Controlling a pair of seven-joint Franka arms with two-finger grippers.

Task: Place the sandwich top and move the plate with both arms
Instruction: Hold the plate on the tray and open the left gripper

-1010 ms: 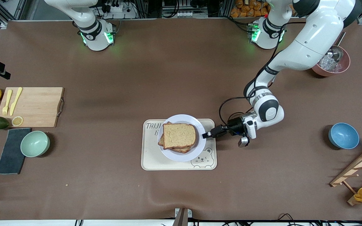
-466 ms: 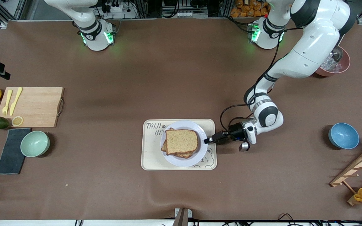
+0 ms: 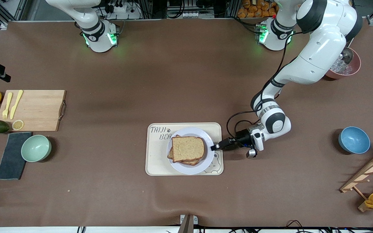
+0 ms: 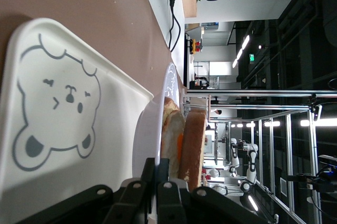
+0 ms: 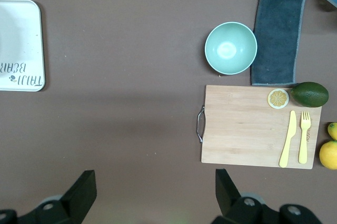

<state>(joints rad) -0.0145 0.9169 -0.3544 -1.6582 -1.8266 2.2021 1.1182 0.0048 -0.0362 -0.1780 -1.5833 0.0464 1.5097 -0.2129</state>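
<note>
Sandwich top (image 3: 188,148) lying flat as the upper slice of a two-slice stack on the plate (image 3: 208,161), with an orange-yellow filling showing between the slices in the left wrist view. Plate sitting on the cream tray (image 3: 154,165), over the part of the tray toward the left arm's end, partly covering the bear drawing (image 3: 216,159) at the tray corner nearest the front camera. Printed lettering (image 3: 160,133) visible on the bare part of the tray toward the right arm's end.

Left gripper (image 3: 213,148) low at the tray edge, pinched tight on the plate rim, fingers (image 4: 163,182) clamped either side of the rim.

Right gripper (image 5: 155,192) high above the table, over bare brown cloth between the tray and the wooden cutting board (image 3: 37,110), jaws spread wide and holding nothing; right arm waiting.

Well apart from the tray, toward the right arm's end: cutting board carrying a yellow fork (image 3: 7,105), yellow knife (image 3: 16,104) and lemon slice (image 3: 17,124); beside it, a green bowl (image 3: 36,148)
</note>
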